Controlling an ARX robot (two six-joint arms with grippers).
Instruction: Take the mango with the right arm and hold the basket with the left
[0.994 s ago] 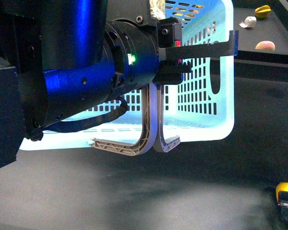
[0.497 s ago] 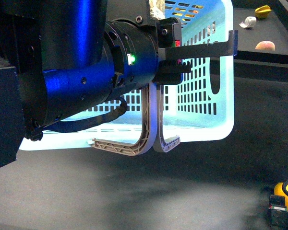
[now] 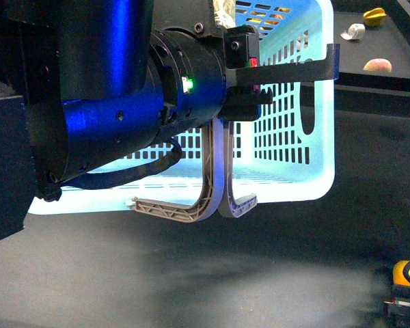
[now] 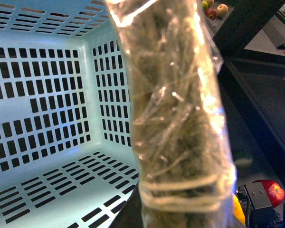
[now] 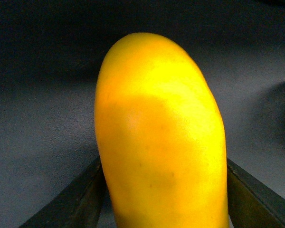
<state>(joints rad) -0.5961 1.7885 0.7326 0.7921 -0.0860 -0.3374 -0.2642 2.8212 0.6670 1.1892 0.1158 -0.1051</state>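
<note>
The right gripper [image 5: 164, 211] is clamped on the mango [image 5: 159, 133]. In the right wrist view a dark finger [image 5: 78, 202] presses against each flank of the smooth yellow-orange fruit. The grip is across its narrow width, with the long body pointing out ahead of the jaws, which probably keeps it from rolling or twisting. The dark tabletop [image 5: 38, 118] lies beyond, and I cannot tell whether the fruit is clear of it. In the front view the mango is only a yellow patch at the lower right corner, well apart from the light blue basket [image 3: 294, 130]. The left arm [image 3: 116, 123] reaches in against the basket's near side. Its left gripper [image 3: 280, 82] sits near the upper rim, with one flat finger running along the lattice wall and two grey-brown handles [image 3: 208, 184] hanging just below. The left wrist view looks onto the slotted floor past a tape-wrapped handle [image 4: 175, 118] that crosses right in front of the lens. That suggests the arm is placed to steady the basket by this handle. No view shows the fingers meeting on it, so I cannot tell whether the left gripper is closed.
</note>
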